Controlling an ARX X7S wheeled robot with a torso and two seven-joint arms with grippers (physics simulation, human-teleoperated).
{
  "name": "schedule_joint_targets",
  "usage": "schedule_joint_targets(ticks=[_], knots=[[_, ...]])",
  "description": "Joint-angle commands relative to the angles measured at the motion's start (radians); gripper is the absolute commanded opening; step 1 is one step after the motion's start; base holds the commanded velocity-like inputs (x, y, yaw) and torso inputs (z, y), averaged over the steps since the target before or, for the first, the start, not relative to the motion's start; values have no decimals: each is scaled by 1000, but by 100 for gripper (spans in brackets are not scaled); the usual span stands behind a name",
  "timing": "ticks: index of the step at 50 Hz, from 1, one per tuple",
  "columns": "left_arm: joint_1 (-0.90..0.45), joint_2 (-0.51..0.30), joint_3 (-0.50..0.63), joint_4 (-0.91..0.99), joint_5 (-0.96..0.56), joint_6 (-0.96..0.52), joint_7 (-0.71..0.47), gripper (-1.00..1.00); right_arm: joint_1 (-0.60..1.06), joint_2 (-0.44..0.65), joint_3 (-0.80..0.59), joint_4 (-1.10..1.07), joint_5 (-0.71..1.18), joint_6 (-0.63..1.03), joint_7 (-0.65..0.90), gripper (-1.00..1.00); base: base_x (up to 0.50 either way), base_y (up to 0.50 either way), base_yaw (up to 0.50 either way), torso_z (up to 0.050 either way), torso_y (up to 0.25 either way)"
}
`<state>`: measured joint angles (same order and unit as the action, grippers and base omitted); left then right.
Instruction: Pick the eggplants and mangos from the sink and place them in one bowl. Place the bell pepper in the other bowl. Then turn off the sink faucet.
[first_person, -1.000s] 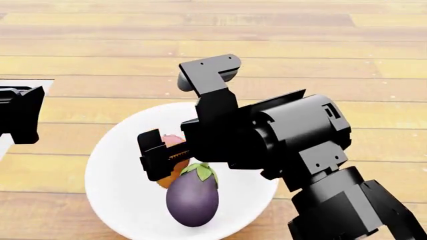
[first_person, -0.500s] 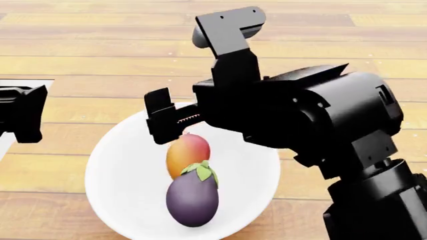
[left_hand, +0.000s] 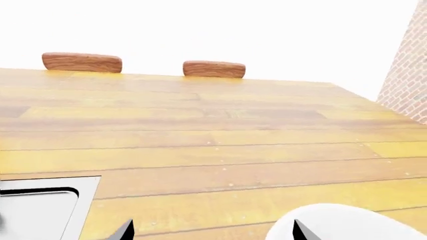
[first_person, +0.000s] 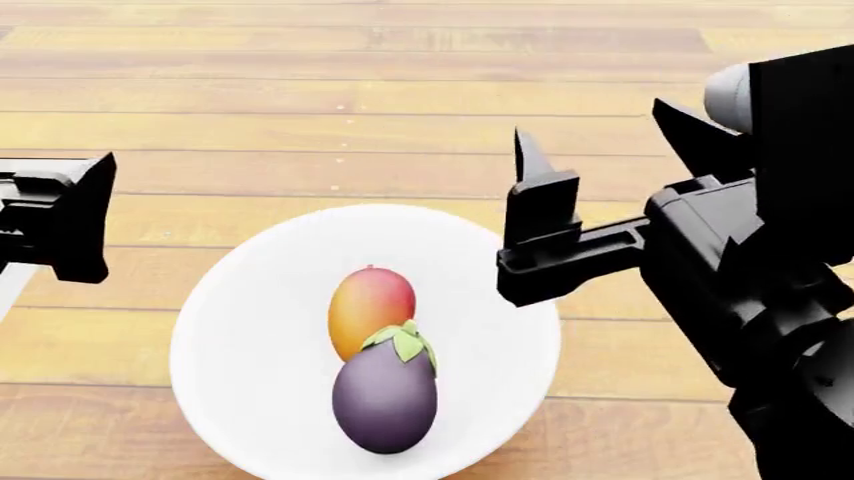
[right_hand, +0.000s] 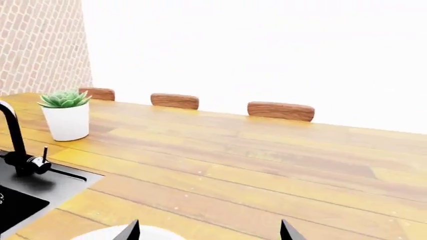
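Resting in the white bowl (first_person: 240, 330), mango (first_person: 371, 305) and eggplant (first_person: 386, 392) touch, seen from the head only. The right gripper (first_person: 541, 235) hangs empty, jaws spread, like the left gripper (left_hand: 212, 231). Its wrist alone shows the black faucet (right_hand: 15, 140) and potted succulent (right_hand: 65, 113).

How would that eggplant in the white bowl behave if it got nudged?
The eggplant looks glossy and rounded, so it would probably slip and roll. It leans against the mango, which may check it; the white bowl should likely contain it.

right arm (first_person: 747, 280): matte black, blocky housings | left arm (first_person: 54, 215): matte black, angular

Wooden counter (left_hand: 220, 145), steel sink rim (left_hand: 47, 200), white bowl edge (left_hand: 347, 222), two chair backs (left_hand: 81, 62)
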<state>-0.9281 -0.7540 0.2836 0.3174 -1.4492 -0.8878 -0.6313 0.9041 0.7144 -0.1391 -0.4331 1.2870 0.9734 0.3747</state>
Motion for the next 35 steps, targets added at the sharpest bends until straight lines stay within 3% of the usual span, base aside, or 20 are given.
schedule_joint_targets(ticks=[1,18,35], knots=[[25,-10,-32,41,-34,24,-26,100,-103,76,79,-136,27,-20,91,100,-31,0,0,0,0],[75,-8,-41,68,-20,57,-21,100,-239,133,187,-195,113,-41,174,100,-318,26,0,0,0],[97,-25,-49,77,8,76,-6,100,-276,142,197,-232,90,-58,168,100,-43,433,0,0,0]])
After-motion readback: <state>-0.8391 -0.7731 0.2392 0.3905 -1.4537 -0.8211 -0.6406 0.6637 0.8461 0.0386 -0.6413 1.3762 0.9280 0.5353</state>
